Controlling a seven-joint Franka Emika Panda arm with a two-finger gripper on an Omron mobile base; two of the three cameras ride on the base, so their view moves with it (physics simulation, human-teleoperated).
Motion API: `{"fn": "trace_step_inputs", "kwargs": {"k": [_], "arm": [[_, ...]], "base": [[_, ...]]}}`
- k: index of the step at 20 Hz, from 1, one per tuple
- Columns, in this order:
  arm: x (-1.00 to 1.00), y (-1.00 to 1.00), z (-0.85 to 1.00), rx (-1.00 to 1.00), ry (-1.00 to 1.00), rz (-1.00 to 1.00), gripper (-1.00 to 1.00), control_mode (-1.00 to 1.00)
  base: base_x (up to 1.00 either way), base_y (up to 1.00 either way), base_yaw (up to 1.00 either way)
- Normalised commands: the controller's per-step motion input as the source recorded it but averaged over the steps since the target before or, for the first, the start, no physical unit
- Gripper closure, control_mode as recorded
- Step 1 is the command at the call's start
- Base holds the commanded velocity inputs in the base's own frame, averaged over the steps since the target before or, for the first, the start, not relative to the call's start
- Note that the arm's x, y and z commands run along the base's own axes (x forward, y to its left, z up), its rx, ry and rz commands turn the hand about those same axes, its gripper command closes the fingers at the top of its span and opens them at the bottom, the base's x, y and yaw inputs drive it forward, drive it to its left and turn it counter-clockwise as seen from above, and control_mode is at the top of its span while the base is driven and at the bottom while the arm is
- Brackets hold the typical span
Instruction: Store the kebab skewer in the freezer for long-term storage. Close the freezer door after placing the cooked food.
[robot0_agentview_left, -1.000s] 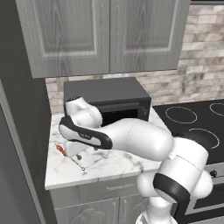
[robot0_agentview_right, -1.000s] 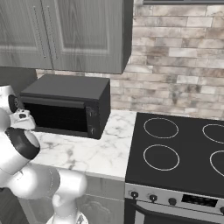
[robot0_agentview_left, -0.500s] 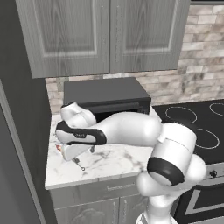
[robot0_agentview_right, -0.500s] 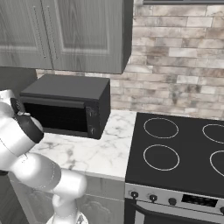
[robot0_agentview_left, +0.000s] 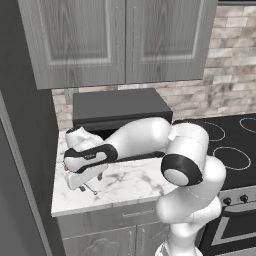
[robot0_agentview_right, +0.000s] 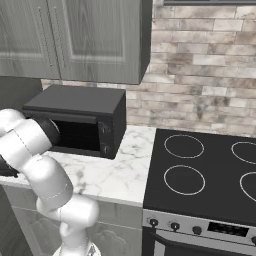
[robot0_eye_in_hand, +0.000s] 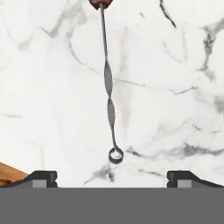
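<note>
Gripper (robot0_eye_in_hand: 112, 177) wide open, empty, above skewer (robot0_eye_in_hand: 108, 85) on counter (robot0_eye_in_hand: 175, 65). Thin, stiff, likely slippery; grasp twisted mid-shaft.

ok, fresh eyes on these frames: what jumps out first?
The white arm folded low across the marble counter, its gripper just above the kebab skewer near the counter's left front corner. In the hand view the twisted metal stick lies flat on the marble, ring tip nearest the open fingertips, red chunk at the far end. Behind sits the black microwave.
</note>
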Motion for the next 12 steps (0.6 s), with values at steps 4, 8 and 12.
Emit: {"fn": "trace_step_inputs", "kwargs": {"k": [4, 8, 12], "arm": [[0.42, 0.24, -0.26, 0.00, 0.00, 0.00, -1.00, -1.00], [0.35, 0.06, -0.20, 0.00, 0.00, 0.00, -1.00, -1.00], [0.19, 0.01, -0.18, 0.00, 0.00, 0.00, -1.00, -1.00]], "base": [[0.00, 0.00, 0.00], [0.00, 0.00, 0.00], [0.00, 0.00, 0.00]]}}
